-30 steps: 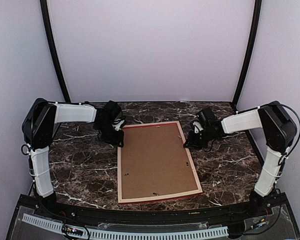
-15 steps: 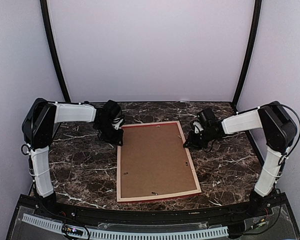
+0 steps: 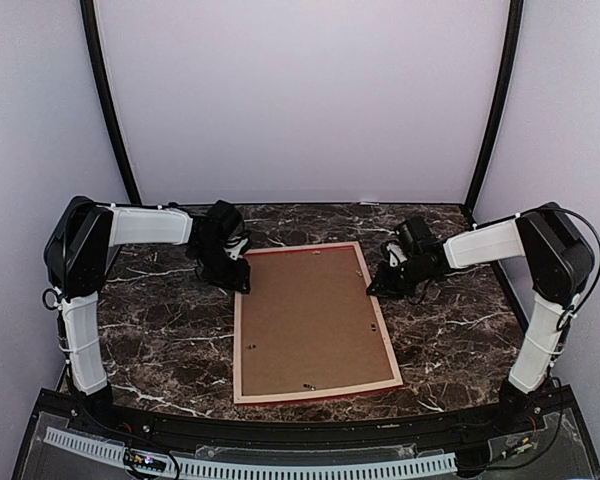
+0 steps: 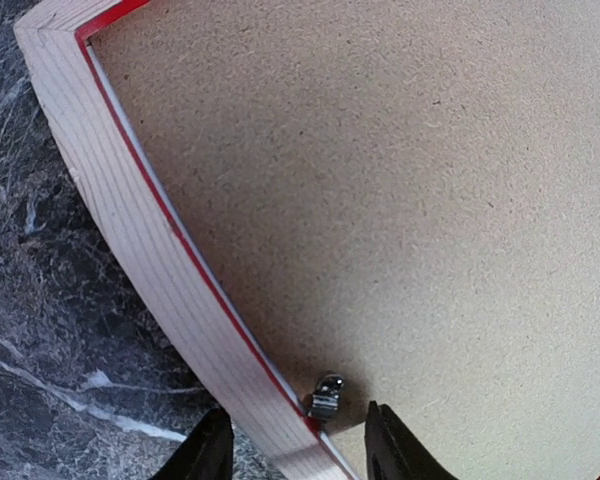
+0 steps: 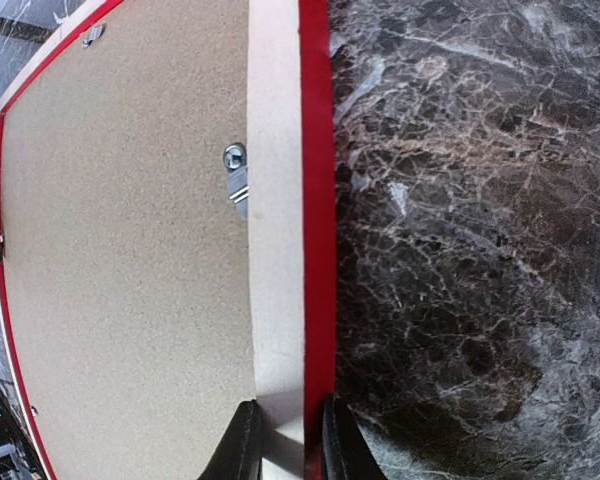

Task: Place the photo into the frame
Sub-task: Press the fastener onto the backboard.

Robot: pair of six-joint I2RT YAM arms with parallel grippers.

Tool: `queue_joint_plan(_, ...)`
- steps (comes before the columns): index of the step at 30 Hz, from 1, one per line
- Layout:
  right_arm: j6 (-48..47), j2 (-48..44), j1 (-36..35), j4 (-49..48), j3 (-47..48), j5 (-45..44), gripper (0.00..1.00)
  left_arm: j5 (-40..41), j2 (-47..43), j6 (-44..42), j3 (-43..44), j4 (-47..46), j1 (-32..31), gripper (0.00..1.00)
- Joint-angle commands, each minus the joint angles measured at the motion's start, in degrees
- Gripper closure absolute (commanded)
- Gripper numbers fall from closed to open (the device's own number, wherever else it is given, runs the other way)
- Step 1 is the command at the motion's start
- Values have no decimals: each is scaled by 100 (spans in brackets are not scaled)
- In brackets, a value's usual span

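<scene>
Both jaws' tips cropped, astride frame (image 3: 239,340) rails

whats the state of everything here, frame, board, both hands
frame, lying flat on the table, pale back up
backing board, seated inside the frame
left hand, open, astride the frame's left rail beside a clip
right hand, shut on the frame's right rail
photo, not visible in any view

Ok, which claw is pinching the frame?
The right gripper: its fingers clamp the frame rail. The left gripper only straddles the rail, standing wider than it.
</scene>
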State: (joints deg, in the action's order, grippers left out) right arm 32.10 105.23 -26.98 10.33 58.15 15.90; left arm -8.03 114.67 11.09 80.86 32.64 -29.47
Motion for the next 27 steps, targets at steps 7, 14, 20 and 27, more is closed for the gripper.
queue_joint_plan(7, 130, 419, 92, 708, -349, -324, 100, 253, 113, -149, 147, 71, 3, 58)
queue_joint_plan(14, 131, 363, 88, 683, -398, -302, 100, 289, 169, -122, 142, 42, 3, 68)
queue_joint_plan(20, 148, 243, 92, 638, -520, -320, 100, 307, 90, -76, 90, 0, 3, 75)
queue_joint_plan(27, 173, 120, 88, 580, -634, -378, 100, 119, -244, -11, -3, -99, 3, 46)
